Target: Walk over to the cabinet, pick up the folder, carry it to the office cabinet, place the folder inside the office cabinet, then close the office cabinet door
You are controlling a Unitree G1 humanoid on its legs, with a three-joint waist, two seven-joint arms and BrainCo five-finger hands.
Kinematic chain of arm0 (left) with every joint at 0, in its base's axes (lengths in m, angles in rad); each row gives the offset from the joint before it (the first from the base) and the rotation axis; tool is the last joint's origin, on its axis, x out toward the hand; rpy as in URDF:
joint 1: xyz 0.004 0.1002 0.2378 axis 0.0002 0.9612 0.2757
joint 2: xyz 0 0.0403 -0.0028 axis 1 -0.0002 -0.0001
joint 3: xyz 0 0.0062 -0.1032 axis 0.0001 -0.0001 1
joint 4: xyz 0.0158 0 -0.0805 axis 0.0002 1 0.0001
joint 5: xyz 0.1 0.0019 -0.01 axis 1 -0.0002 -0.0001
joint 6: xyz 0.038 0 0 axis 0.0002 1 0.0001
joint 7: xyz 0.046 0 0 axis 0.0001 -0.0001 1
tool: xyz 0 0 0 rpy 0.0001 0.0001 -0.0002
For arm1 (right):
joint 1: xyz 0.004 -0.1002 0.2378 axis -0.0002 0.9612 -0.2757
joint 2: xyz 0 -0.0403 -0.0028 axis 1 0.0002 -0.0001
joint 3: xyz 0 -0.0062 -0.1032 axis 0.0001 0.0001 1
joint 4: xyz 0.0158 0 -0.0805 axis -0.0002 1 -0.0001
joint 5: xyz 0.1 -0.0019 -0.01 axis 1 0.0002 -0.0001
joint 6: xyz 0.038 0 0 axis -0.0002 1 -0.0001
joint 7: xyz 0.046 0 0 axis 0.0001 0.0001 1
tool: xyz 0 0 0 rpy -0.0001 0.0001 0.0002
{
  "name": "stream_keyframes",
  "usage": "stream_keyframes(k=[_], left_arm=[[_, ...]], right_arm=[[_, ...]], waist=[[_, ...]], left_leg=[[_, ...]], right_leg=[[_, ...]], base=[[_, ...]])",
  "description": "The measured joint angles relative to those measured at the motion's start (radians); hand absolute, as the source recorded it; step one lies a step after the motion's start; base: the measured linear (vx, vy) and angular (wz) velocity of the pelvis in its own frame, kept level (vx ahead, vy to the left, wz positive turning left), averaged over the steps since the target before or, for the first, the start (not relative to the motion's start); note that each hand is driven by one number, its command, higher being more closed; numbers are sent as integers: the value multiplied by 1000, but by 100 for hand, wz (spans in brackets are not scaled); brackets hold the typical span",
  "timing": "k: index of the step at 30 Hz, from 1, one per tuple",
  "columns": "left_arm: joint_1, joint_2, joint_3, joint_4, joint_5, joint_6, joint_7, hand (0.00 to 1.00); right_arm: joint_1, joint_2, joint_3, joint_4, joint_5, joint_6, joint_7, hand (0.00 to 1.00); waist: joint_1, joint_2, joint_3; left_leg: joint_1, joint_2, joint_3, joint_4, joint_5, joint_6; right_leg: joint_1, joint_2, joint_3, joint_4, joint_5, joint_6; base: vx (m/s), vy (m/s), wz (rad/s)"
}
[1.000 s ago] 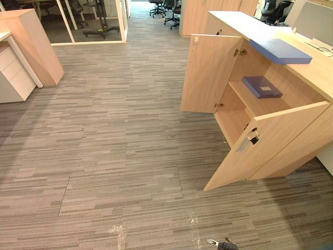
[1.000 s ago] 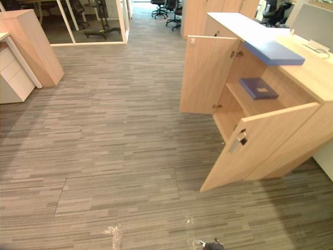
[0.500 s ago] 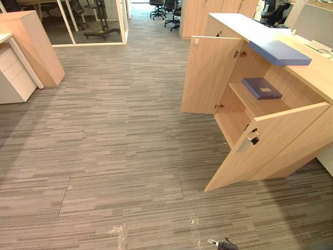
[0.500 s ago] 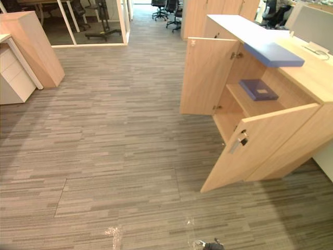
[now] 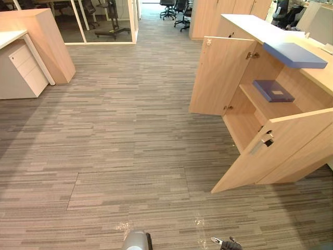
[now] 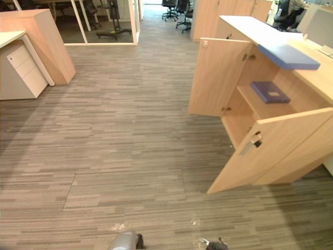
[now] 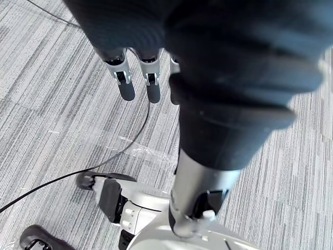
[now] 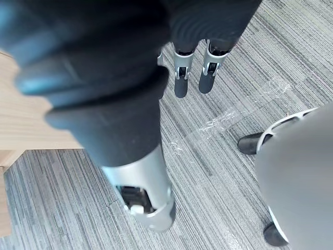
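— Checking in: which step?
— Approach, I judge. The flat dark-blue folder [image 5: 273,90] lies on the shelf [image 5: 256,103] inside the open pale-wood cabinet [image 5: 218,78]; your left hand [image 7: 126,79] and right hand [image 8: 182,78] hang slack, empty. Step closer.

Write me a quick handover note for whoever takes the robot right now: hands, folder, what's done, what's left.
Left hand: open, empty.
Right hand: open, empty.
Dark blue folder lies flat on the shelf inside the office cabinet; a lighter blue slab lies on its top.
Done: folder appears placed.
Left: near door and far door stand open; walk up and close them.
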Motion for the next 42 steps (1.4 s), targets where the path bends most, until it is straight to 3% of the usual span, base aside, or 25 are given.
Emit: stream_keyframes(k=[2, 3, 4, 7, 10, 12, 13, 14, 15, 16, 17, 18, 21, 22, 24, 25, 27, 30, 32, 33, 34, 36, 37, 39, 42], left_arm=[[0, -2, 3, 0, 0, 0, 7, 0], [6, -5, 4, 0, 0, 0, 14, 0], [9, -6, 4, 0, 0, -1, 16, 0], [9, 2, 5, -10, 1, -5, 24, 0], [23, 4, -8, -7, 9, -9, 28, 0], [17, 8, -37, -5, 17, -17, 27, 0], [17, 9, -53, -9, 22, -19, 27, 0], [16, 11, -63, -8, 23, -20, 27, 0], [12, 14, -72, -10, 26, -26, 26, 0], [7, 20, -86, -10, 25, -27, 26, 0], [4, 21, -90, -9, 25, -27, 26, 0], [-5, 21, -93, -7, 24, -27, 26, 0], [-26, 28, -93, 14, 20, -25, 25, 0], [-28, 29, -88, 14, 21, -23, 25, 0], [-25, 29, -51, 13, 24, -22, 23, 0], [-24, 6, -19, 13, 27, -15, 23, 0], [-21, -18, 33, 9, 31, -12, 22, 0], [-22, -32, 86, 3, 19, 0, 18, 0], [-22, -35, 101, 3, 6, 2, 16, 0], [-26, -34, 122, 3, -11, 2, 15, 0], [-26, -43, 144, 1, -24, 2, 15, 0], [-14, -55, 163, -2, -65, -3, 18, 0], [-8, -55, 160, -2, -83, -3, 19, 0], [-7, -56, 149, -8, -94, -3, 20, 0], [-6, -53, 132, -19, -101, -5, 27, 0]], right_arm=[[3, 2, -16, -8, 7, 0, -1, 0], [7, 2, -22, -12, 23, 0, -6, 0], [10, 0, -24, -11, 23, 1, -6, 0], [1, 17, -28, -8, 2, 5, -5, 0], [4, 13, -18, 5, -14, 7, -2, 0], [4, 0, -18, 9, -38, 12, 5, 0], [0, -7, -18, 8, -47, 15, 6, 0], [0, -10, -15, 5, -48, 12, 6, 0], [-5, -19, -13, -9, -47, 8, 5, 0], [-15, -20, -13, -15, -46, 6, 4, 0], [-22, -20, -12, -14, -45, 5, 4, 0], [-37, -15, -8, -17, -45, 5, 5, 0], [-43, 1, -7, -43, -42, 0, 4, 0], [-43, 4, -7, -46, -39, 0, 4, 0], [-26, 9, -9, -46, -22, 1, 3, 0], [-19, 0, -10, -51, -6, 1, 3, 0], [-20, 1, -10, -57, -6, 0, 3, 0], [3, 7, -29, -55, -3, 0, 3, 0], [6, 10, -42, -42, 0, 2, 2, 0], [9, 20, -51, -39, 5, 1, 1, 0], [9, 19, -50, -36, 9, 1, 0, 0], [11, 16, -49, -29, 27, 0, -3, 0], [9, 17, -48, -26, 34, 0, -5, 0], [5, 11, -53, -15, 34, 1, -7, 0], [-2, 4, -58, 17, 34, 3, -13, 0]], waist=[[-3, -1, -3], [-4, 12, -14], [-5, 14, -19], [7, -12, -36], [18, -11, -94], [20, -8, -108], [22, -3, -112], [20, -2, -113], [14, 3, -114], [5, 3, -108], [4, 9, -99], [4, 12, -78], [1, 8, -43], [3, 5, -39], [2, -17, -29], [4, -5, -34], [5, 10, -38], [3, 9, -43], [1, 13, -45], [2, 11, -44], [3, 14, -44], [7, 23, -40], [15, 22, -40], [27, 24, -37], [31, 15, -30]], left_leg=[[12, 2, -33, -199, 34, -9], [43, -6, -13, -325, 160, -38], [52, -20, 13, -350, 209, -18], [103, -122, 90, -390, 187, 46], [175, -198, 143, -455, 182, 85], [223, -233, 142, -464, 167, 108], [258, -249, 114, -474, 167, 108], [274, -256, 99, -480, 164, 113], [304, -261, 97, -495, 153, 129], [334, -258, 99, -514, 148, 136], [350, -250, 98, -524, 148, 136], [376, -230, 99, -533, 147, 136], [432, -196, 103, -574, 132, 128], [441, -196, 105, -585, 128, 124], [459, -211, 99, -591, 110, 104], [467, -192, 95, -587, 88, 102], [458, -150, 99, -583, 72, 75], [455, -81, 91, -555, 42, 32], [424, -29, 71, -436, 3, 6], [355, 20, 73, -252, -33, -23], [277, 71, 76, -21, -43, -25], [185, 150, 86, 265, -42, -29], [148, 182, 109, 353, -47, -21], [85, 188, 122, 350, -52, -12], [28, 156, 92, 109, -53, -17]], right_leg=[[-5, -56, 1, -2, -7, 37], [0, -100, 1, -7, -6, 87], [1, -118, -2, -11, -2, 95], [0, -226, -8, 19, 39, 121], [-5, -303, -1, 33, 70, 133], [-46, -362, 4, 168, 70, 133], [-111, -407, -18, 324, 73, 121], [-142, -432, -48, 410, 76, 81], [-194, -485, -128, 568, 59, -27], [-234, -501, -182, 675, 26, -18], [-255, -488, -198, 701, -2, 1], [-286, -441, -226, 723, -57, 16], [-386, -305, -285, 662, -89, 16], [-399, -287, -308, 631, -87, 15], [-406, -249, -376, 487, -19, -87], [-392, -229, -389, 471, -22, -118], [-384, -176, -412, 427, -31, -111], [-334, -99, -459, 366, -62, -106], [-285, -41, -476, 306, -68, -107], [-246, -2, -483, 258, -67, -108], [-200, 36, -477, 209, -60, -110], [-137, 89, -445, 153, -58, -109], [-104, 111, -413, 122, -58, -106], [-75, 122, -365, 92, -54, -101], [-65, 98, -309, 79, -41, -100]], base=[[197, 361, -12], [198, 308, -3], [281, 385, -11], [349, 339, -26], [412, 296, -48], [331, 201, -35], [285, 169, -35], [333, 194, -21], [264, 138, -1], [251, 119, -1], [194, 56, -8], [117, -2, -16], [89, -86, -14], [60, -200, 9], [63, -208, 12], [81, -158, -1], [114, -198, -5], [153, -239, 17], [191, -269, 29], [164, -270, 4], [202, -275, -10], [217, -146, -53], [193, -50, -73], [210, -26, -78], [192, 3, -64]])
